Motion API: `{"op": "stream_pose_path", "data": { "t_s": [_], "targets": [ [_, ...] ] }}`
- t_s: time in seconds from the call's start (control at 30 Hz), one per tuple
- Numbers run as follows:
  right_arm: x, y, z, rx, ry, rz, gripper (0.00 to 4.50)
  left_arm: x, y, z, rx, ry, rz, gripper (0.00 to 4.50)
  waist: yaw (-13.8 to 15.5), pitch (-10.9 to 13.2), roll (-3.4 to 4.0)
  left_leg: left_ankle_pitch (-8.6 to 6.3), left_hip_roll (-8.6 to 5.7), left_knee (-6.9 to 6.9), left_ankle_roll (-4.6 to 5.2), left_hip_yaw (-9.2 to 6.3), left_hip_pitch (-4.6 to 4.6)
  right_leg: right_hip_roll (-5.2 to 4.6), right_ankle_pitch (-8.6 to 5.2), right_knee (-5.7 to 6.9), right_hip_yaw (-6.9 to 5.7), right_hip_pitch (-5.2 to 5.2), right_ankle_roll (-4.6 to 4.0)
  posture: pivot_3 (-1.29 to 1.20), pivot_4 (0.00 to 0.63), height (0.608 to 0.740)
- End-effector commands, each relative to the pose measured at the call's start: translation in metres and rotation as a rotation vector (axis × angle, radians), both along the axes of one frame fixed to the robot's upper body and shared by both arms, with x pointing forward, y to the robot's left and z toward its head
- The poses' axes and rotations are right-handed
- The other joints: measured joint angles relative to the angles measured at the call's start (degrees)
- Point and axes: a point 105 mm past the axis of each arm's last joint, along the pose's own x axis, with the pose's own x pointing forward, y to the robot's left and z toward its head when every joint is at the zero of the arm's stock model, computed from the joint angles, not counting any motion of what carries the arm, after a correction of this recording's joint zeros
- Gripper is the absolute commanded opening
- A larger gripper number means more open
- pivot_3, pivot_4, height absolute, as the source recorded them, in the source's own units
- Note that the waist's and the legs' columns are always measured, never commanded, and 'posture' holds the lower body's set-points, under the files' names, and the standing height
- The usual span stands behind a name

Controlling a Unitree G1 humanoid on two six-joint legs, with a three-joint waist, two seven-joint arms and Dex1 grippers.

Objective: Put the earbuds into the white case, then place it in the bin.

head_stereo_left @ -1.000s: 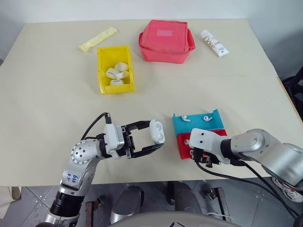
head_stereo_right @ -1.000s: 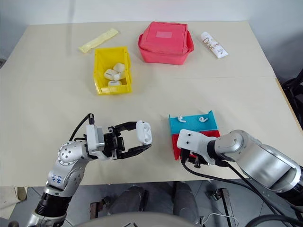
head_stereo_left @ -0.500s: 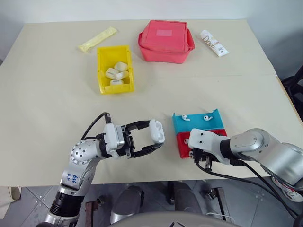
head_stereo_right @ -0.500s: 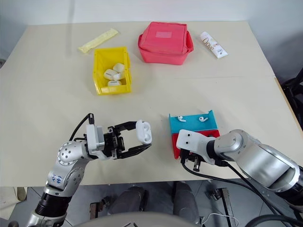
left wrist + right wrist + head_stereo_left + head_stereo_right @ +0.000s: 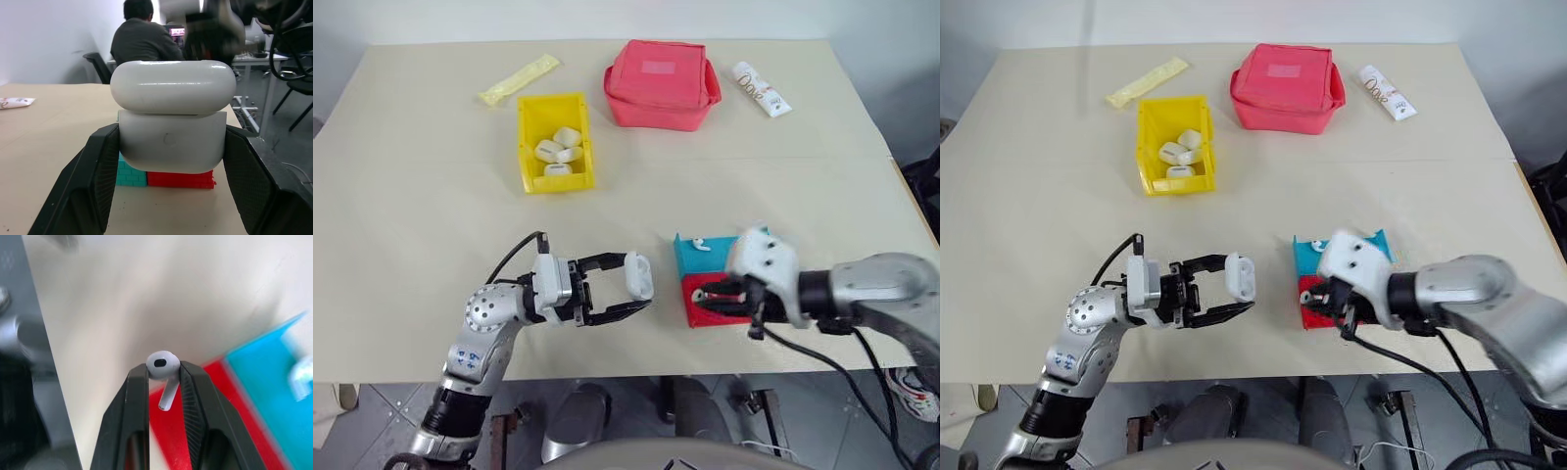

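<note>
My left gripper (image 5: pixel 642 283) is shut on the white case (image 5: pixel 637 275) and holds it above the table's near side; in the left wrist view the case (image 5: pixel 172 131) sits between both fingers with its lid on top. To its right, my right gripper (image 5: pixel 164 377) is shut on one of the earbuds (image 5: pixel 161 364), stem hanging down, just over the red half of the blue-and-red tray (image 5: pixel 699 314). Another earbud (image 5: pixel 701 242) lies on the tray's blue half. The yellow bin (image 5: pixel 524 147) stands farther back on the left, with several white cases (image 5: pixel 558 153) inside.
Behind the bin lie a red zip pouch (image 5: pixel 661 83), a yellow packet (image 5: pixel 517 80) and a white tube (image 5: pixel 762 88). The table's near edge runs just below both hands. A seated person (image 5: pixel 142 39) shows in the background of the left wrist view.
My right gripper has risen off the red half of the tray with an earbud pinched in it and has turned towards the case. The left gripper has kept still with the case.
</note>
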Motion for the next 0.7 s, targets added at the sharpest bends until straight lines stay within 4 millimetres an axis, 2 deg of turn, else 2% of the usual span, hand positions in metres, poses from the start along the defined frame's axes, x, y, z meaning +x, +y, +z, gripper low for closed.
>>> {"op": "stream_pose_path", "data": {
  "t_s": [0.03,0.17,0.23,0.53,0.7],
  "targets": [
    [0.005,-0.004,0.023,0.128,-0.092,-0.032,0.51,0.004,-0.004,0.007,-0.032,-0.045,-0.054,2.78,0.02,0.00,-0.03,0.00,-0.01,0.00,0.00,-0.03,0.00,-0.01,0.00,-0.01,-0.03,0.01,0.00,0.00,0.150,0.740],
    [0.005,0.008,0.052,0.379,-0.202,0.069,0.51,0.016,-0.009,0.007,-0.046,-0.073,-0.101,2.78,-0.15,0.02,-0.05,0.01,0.00,0.00,-0.01,-0.01,0.00,0.00,0.02,0.00,-0.01,-0.01,0.00,0.00,0.150,0.740],
    [0.003,0.013,0.059,0.464,-0.241,0.121,0.51,0.019,-0.013,0.007,-0.056,-0.087,-0.126,2.78,-0.40,0.01,-0.06,0.01,-0.01,-0.03,-0.01,0.00,0.03,0.00,0.03,0.01,0.01,-0.01,0.00,0.00,0.150,0.740],
    [0.010,0.024,0.055,0.661,-0.247,0.202,0.51,0.030,-0.024,0.022,-0.132,-0.090,-0.183,2.78,-0.49,0.02,-0.08,0.05,-0.02,-0.04,-0.04,-0.01,0.07,0.01,0.03,0.08,0.02,-0.02,-0.01,0.00,0.150,0.740],
    [0.015,0.033,0.044,0.728,-0.233,0.228,0.51,0.033,-0.028,0.032,-0.133,-0.111,-0.231,2.78,-0.73,0.03,-0.07,0.07,-0.02,-0.04,-0.06,-0.02,0.09,0.02,0.03,0.12,0.03,-0.03,-0.01,0.00,0.150,0.740]
  ]
}}
